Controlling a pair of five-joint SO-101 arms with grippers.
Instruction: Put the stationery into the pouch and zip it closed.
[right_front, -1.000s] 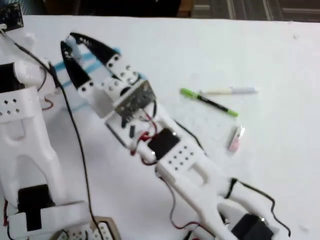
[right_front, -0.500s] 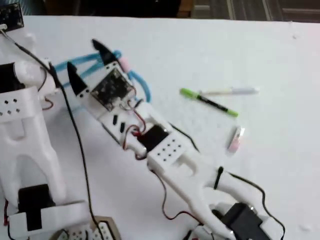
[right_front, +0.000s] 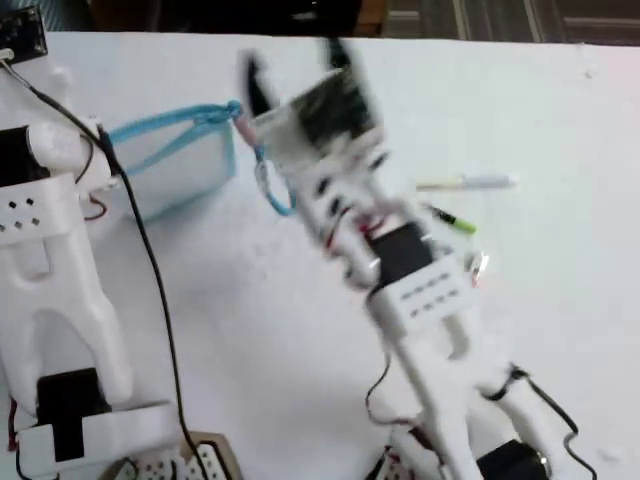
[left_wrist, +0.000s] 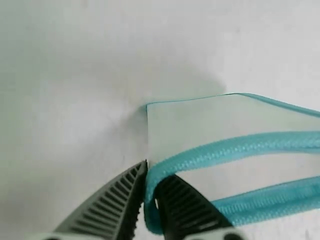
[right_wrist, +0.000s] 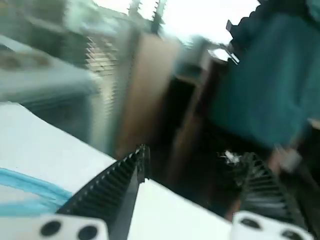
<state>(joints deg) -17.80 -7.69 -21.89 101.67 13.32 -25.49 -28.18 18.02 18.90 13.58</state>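
A clear pouch (right_front: 178, 152) with a blue zipper lies at the table's back left, its mouth gaping. My left gripper (left_wrist: 150, 197) is shut on the zipper edge at one corner of the pouch (left_wrist: 200, 122). My right gripper (right_front: 295, 62) is raised and open over the back middle of the table, just right of the pouch, holding nothing. In the right wrist view that gripper (right_wrist: 192, 185) faces the room beyond the table, with a strip of the pouch (right_wrist: 25, 192) beside one finger. A green pen (right_front: 452, 221), a pale pen (right_front: 470, 182) and a small pink item (right_front: 480, 265) lie to the right, partly behind the right arm.
The left arm's white body (right_front: 50, 230) and its black cable (right_front: 150, 260) take up the left side. A blue cord loop (right_front: 270, 190) and pink pull (right_front: 245, 128) hang off the pouch's right end. Dark furniture stands past the far edge.
The right arm swung from over the pouch toward the right and lifted, its gripper now aimed past the far edge. The pouch is uncovered. The left arm stayed still.
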